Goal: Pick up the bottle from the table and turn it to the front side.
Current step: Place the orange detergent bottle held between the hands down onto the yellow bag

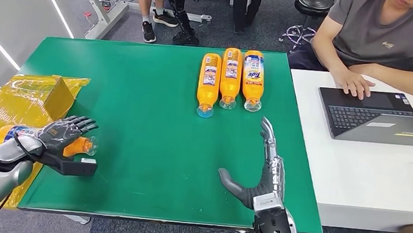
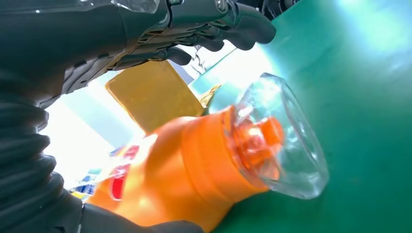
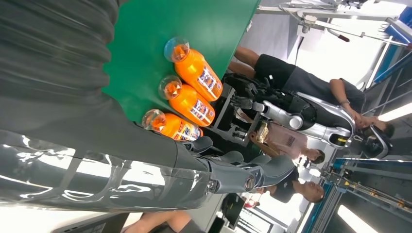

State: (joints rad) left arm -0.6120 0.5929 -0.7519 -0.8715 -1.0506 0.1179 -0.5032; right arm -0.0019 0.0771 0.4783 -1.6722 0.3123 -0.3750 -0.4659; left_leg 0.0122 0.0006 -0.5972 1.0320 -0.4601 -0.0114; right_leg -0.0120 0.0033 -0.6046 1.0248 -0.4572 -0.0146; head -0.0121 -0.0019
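Head view, left robot hand point(image 1: 61, 135): open over an orange bottle point(image 1: 76, 146) at the green counter's point(image 1: 137, 116) left edge, clear cap toward the middle.
Bottle label: blurred, unreadable.
Right robot hand point(image 1: 258, 173): spread, holding nothing, near the front edge.
Three bottles point(image 1: 231, 76): side by side at the far edge; the rightmost reads "Tide".
Left side: yellow box point(image 1: 38, 100).
White desk: laptop point(image 1: 379, 116), a person's hand on it.

Orange bottle point(image 1: 76, 146) with clear cap lies sideways at table's left edge.

A robotics lab: green-matted worktop point(image 1: 156, 90), person at a laptop point(image 1: 380, 114), another humanoid robot point(image 3: 291, 114) standing nearby.
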